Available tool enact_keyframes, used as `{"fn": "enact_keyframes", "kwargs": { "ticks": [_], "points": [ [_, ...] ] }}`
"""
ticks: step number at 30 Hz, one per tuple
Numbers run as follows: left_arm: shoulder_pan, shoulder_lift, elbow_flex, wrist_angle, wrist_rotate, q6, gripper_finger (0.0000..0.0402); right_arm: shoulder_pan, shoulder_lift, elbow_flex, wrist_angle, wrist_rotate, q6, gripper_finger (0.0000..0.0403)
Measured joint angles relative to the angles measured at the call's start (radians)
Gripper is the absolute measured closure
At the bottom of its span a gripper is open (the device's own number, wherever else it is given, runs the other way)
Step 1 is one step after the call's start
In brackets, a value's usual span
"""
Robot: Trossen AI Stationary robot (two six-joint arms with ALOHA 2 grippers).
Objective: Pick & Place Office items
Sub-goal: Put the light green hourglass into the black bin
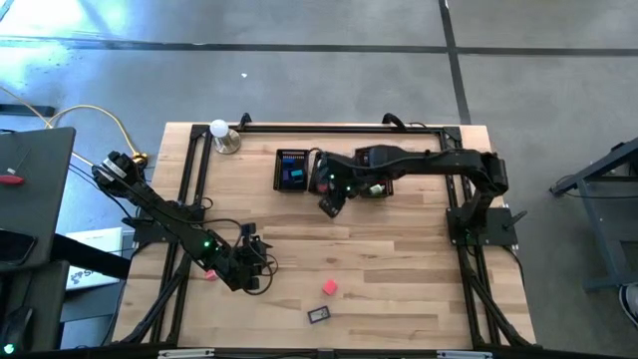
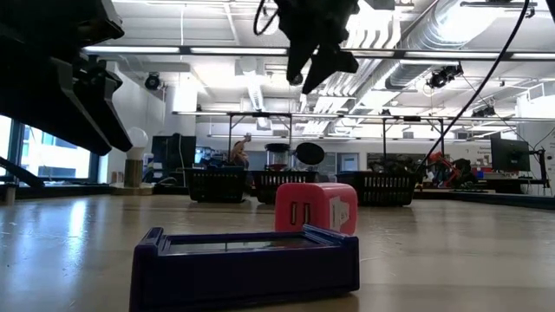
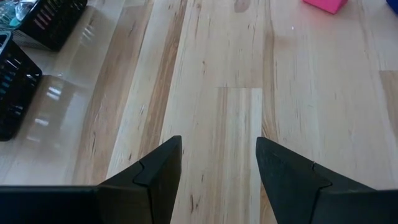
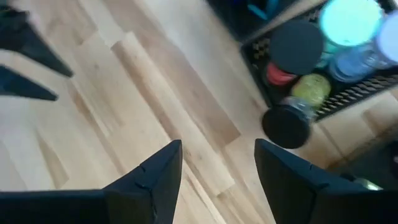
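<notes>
Nearest us, the flat dark-blue piece (image 2: 244, 267) and pink block (image 2: 315, 208) look light and rigid, so we'd pinch their flat sides; the left gripper (image 3: 219, 163) and right gripper (image 4: 217, 163) gape empty.

Two dark, almost black arms of jointed segments, a small green light on the left arm, black cables along the links, the left gripper (image 3: 219, 171) with matte wedge-shaped fingers (image 3: 155, 174), the right gripper (image 4: 217, 171) with the same angular dark fingers (image 4: 152, 174)
</notes>
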Motion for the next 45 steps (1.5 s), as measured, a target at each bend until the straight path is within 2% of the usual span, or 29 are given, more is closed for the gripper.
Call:
{"fn": "enact_keyframes", "kwargs": {
  "ticks": [7, 18, 21, 26, 28, 38, 45],
  "points": [
    [0.000, 0.000, 0.000, 0.001, 0.000, -0.006, 0.0204, 0.036, 0.010, 0.000, 0.013, 0.060, -0.019, 0.0197],
    [-0.002, 0.000, 0.000, 0.001, 0.007, -0.016, 0.0204, 0.050, 0.010, 0.000, -0.006, 0.072, -0.003, 0.0060],
    [-0.002, 0.000, 0.000, 0.001, 0.010, -0.016, 0.0204, 0.079, 0.010, 0.000, -0.032, 0.147, -0.024, 0.0042],
    [-0.002, 0.000, 0.000, -0.003, 0.010, -0.015, 0.0204, 0.158, 0.020, 0.000, -0.076, 0.484, -0.083, 0.0037],
    [-0.002, 0.000, 0.000, -0.003, 0.011, -0.015, 0.0204, 0.187, 0.029, 0.000, -0.077, 0.576, -0.110, 0.0037],
    [-0.002, 0.000, 0.000, -0.003, 0.023, -0.015, 0.0204, 0.249, 0.124, -0.008, -0.101, 0.637, -0.127, 0.0037],
    [-0.016, 0.000, 0.000, -0.018, 0.025, -0.015, 0.0204, 0.252, 0.145, -0.139, 0.025, 0.717, -0.096, 0.0037]
  ]
}}
